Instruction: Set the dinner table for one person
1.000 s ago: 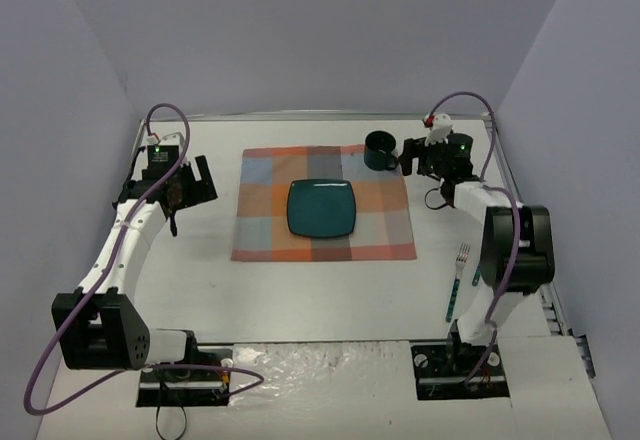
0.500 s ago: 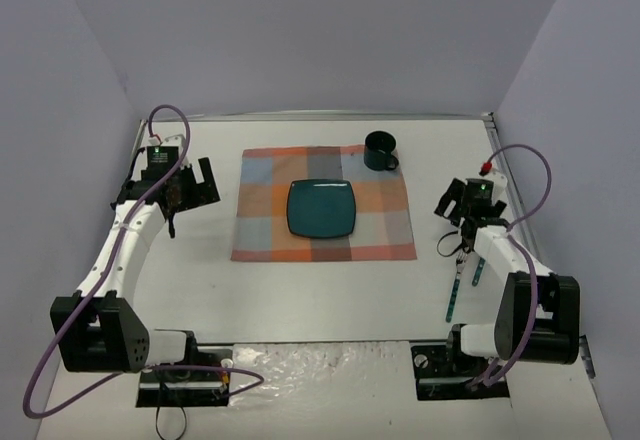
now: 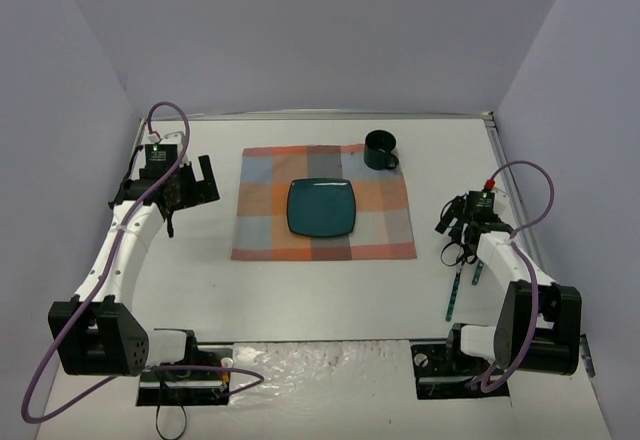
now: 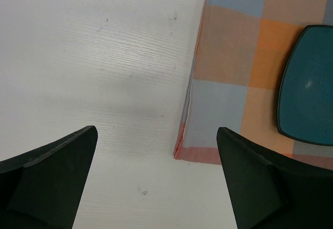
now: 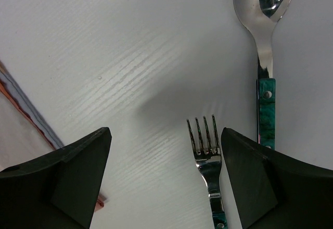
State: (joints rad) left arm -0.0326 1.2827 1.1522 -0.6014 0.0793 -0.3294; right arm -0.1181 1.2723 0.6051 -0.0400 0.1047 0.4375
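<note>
One table (image 3: 300, 290), plate (image 3: 322, 207), mug (image 3: 379, 150), fork (image 5: 205, 145), spoon (image 5: 265, 10)

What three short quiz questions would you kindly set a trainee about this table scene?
1. True or false: the mug stands on the plate.
2. In the right wrist view, what lies between the fingers of the right gripper? A) knife B) fork C) chopsticks
3. Fill in: the plate rests on the plaid ____.
Key: 1 false; 2 B; 3 placemat.
</note>
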